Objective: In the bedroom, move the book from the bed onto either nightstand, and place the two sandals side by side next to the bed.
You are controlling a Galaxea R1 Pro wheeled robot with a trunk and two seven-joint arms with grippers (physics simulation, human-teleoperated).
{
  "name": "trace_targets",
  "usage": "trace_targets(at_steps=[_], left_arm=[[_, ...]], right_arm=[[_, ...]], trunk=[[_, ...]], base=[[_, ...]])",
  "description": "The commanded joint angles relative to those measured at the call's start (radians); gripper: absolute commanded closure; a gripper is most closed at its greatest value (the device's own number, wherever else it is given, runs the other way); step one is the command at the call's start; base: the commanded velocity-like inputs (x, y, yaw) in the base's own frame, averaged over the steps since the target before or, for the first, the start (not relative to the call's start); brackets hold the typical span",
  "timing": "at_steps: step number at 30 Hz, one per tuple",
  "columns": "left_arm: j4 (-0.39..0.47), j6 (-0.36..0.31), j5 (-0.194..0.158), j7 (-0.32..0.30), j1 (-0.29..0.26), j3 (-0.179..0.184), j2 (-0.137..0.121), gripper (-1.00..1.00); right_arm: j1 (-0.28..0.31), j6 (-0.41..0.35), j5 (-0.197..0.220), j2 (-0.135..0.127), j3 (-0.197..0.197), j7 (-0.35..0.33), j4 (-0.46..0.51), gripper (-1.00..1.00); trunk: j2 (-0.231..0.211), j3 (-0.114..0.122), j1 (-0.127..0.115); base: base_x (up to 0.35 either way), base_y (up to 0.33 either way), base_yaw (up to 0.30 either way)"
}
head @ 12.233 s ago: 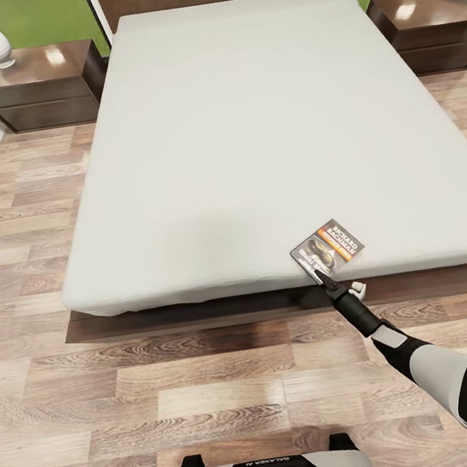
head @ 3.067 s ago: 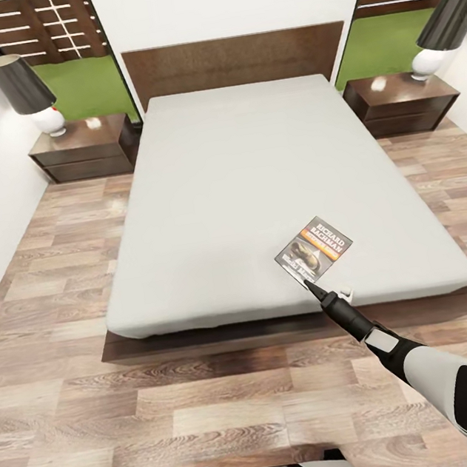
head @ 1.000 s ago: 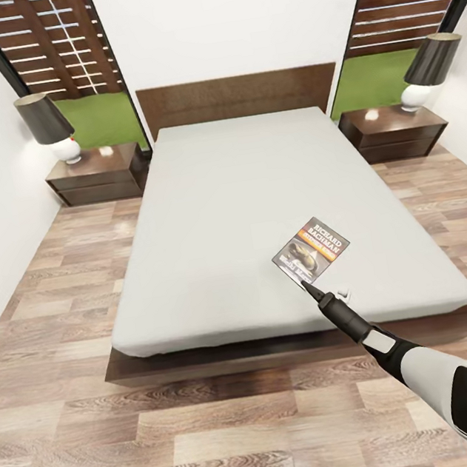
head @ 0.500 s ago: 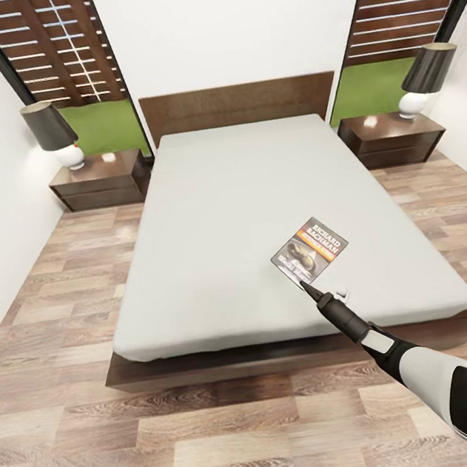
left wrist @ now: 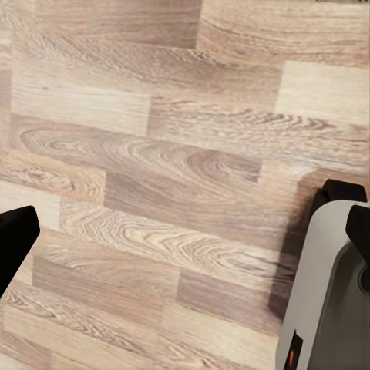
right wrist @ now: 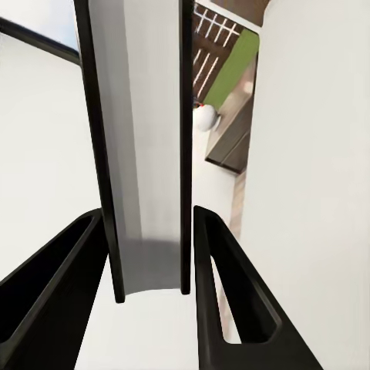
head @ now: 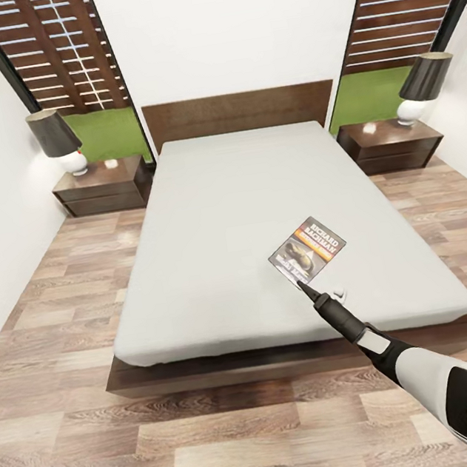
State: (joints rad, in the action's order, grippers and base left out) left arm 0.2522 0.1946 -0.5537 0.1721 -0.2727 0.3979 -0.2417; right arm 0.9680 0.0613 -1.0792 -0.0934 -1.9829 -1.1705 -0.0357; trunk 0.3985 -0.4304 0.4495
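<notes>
The book, a dark paperback with orange and white lettering, hangs just over the near right part of the bed. My right gripper is shut on its near corner. In the right wrist view the book's edge stands between the two black fingers. One nightstand stands left of the headboard and the other nightstand right of it. My left gripper hangs over the wood floor with its fingers wide apart and nothing between them. The sandals are out of view.
Each nightstand carries a lamp with a black shade: one lamp on the left, another lamp on the right. White walls close in on both sides. Wood-plank floor runs around the bed. My grey base sits beside the left gripper.
The whole view has pulled back and tilted up, bringing in more wall and window. The book stays pinched in my right gripper at about the same spot over the mattress.
</notes>
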Motion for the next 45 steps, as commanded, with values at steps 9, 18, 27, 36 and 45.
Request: trace_targets(at_steps=[9,18,27,36,45], left_arm=[[0.001,0.003,-0.006,0.006,0.0,0.009,-0.001,-1.0],[0.001,0.003,-0.006,0.006,0.0,0.005,-0.001,-1.0],[0.001,0.003,-0.006,0.006,0.0,0.004,-0.001,-1.0],[0.001,0.003,-0.006,0.006,0.0,0.006,-0.001,-1.0],[0.001,0.003,-0.006,0.006,0.0,0.007,-0.001,-1.0]], right_arm=[[0.0,0.011,-0.01,0.004,-0.008,0.003,-0.001,1.0],[0.001,0.012,-0.01,0.007,-0.008,0.003,-0.001,1.0],[0.0,0.012,-0.01,0.01,-0.008,0.003,-0.001,1.0],[0.0,0.013,-0.01,0.01,-0.008,0.003,-0.001,1.0],[0.0,0.014,-0.01,0.01,-0.008,0.003,-0.001,1.0]], trunk=[[0.001,0.013,0.001],[0.001,0.027,0.001],[0.001,0.042,0.001],[0.001,0.056,0.001],[0.001,0.071,0.001]], base=[[0.0,0.0,0.0],[0.0,0.0,0.0],[0.0,0.0,0.0],[0.0,0.0,0.0],[0.0,0.0,0.0]])
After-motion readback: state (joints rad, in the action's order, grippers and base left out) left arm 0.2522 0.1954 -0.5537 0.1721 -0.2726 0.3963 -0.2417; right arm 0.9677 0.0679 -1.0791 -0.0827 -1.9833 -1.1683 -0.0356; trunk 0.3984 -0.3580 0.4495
